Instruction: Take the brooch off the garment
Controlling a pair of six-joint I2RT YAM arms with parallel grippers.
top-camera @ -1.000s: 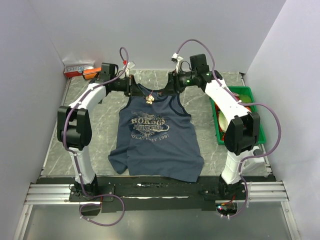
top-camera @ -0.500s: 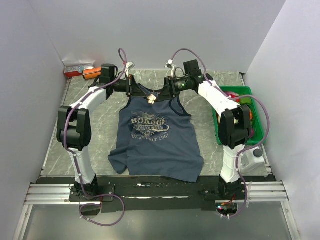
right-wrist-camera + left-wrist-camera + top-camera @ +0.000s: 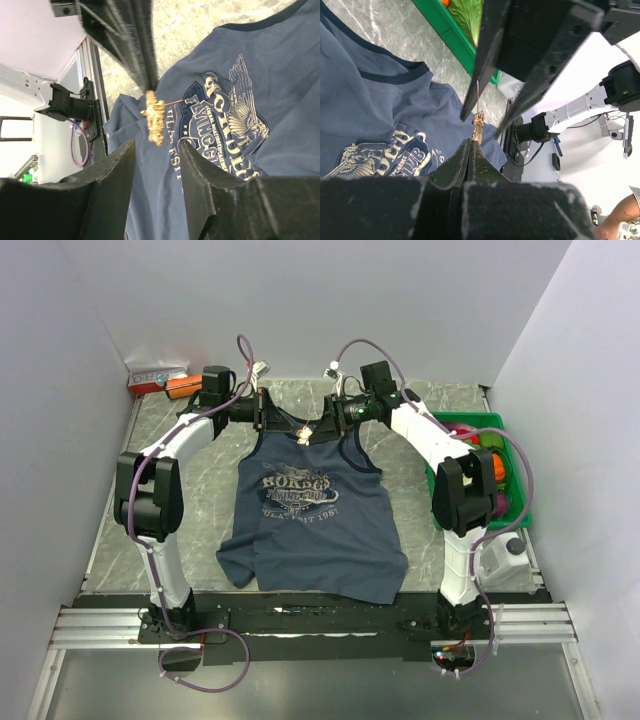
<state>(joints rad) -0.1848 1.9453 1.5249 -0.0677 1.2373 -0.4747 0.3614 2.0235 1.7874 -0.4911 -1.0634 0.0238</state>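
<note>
The navy garment [image 3: 310, 520] lies flat on the table, print up; it also shows in the left wrist view [image 3: 380, 115] and the right wrist view [image 3: 240, 100]. My left gripper [image 3: 287, 422] is shut on the tiny gold brooch [image 3: 305, 433] and holds it above the neckline. In the left wrist view the brooch [image 3: 478, 127] sticks out of the closed tips [image 3: 470, 144], its pin bare. My right gripper [image 3: 326, 420] is open, facing the left one. In the right wrist view the brooch [image 3: 156, 120] hangs just beyond my open right gripper [image 3: 156, 145], untouched by it.
A green bin [image 3: 520, 475] with items stands at the right edge; its rim shows in the left wrist view [image 3: 450, 32]. An orange cylinder [image 3: 180, 386] and a small box [image 3: 155, 375] lie at the back left corner. Walls close in on three sides.
My right gripper has moved left towards the brooch, now facing the left gripper closely. The left gripper still holds the brooch in nearly the same place.
</note>
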